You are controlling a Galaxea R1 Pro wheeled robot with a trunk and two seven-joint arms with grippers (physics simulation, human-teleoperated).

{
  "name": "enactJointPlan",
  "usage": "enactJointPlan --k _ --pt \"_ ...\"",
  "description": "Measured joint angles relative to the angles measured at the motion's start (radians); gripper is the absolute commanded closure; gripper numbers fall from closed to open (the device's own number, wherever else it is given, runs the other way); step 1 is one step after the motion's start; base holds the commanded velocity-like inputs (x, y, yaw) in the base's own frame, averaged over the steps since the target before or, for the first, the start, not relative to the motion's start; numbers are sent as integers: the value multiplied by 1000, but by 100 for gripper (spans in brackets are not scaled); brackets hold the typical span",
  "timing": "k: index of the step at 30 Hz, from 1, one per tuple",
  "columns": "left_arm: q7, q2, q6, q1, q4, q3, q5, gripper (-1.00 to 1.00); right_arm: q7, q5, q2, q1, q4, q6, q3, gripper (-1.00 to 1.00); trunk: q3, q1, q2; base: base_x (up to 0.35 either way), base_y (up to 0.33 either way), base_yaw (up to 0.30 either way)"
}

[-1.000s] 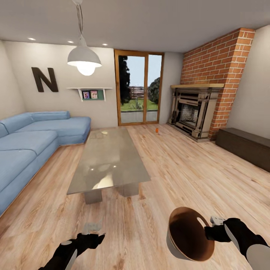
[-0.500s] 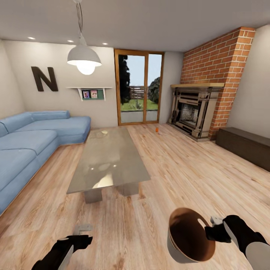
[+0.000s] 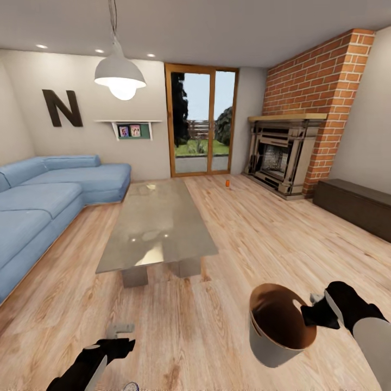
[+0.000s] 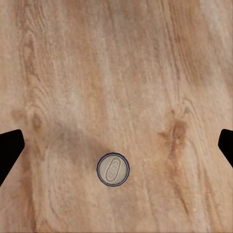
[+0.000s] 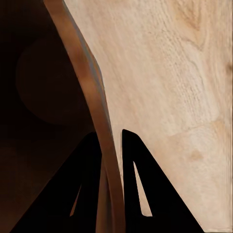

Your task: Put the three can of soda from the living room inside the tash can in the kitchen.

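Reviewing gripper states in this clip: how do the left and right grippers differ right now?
The right gripper is shut on the tash can's rim, one finger inside and one outside; the left gripper is open and holds nothing. The right carries the can above the floor; the left points down over a dark-rimmed can of soda standing on the floor.
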Motion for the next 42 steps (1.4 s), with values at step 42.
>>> enactJointPlan --k 42 --pt "0 6 -103 0 34 0 -1 -100 9 35 -76 -343 25 86 187 100 -197 161 -294 0 0 0"
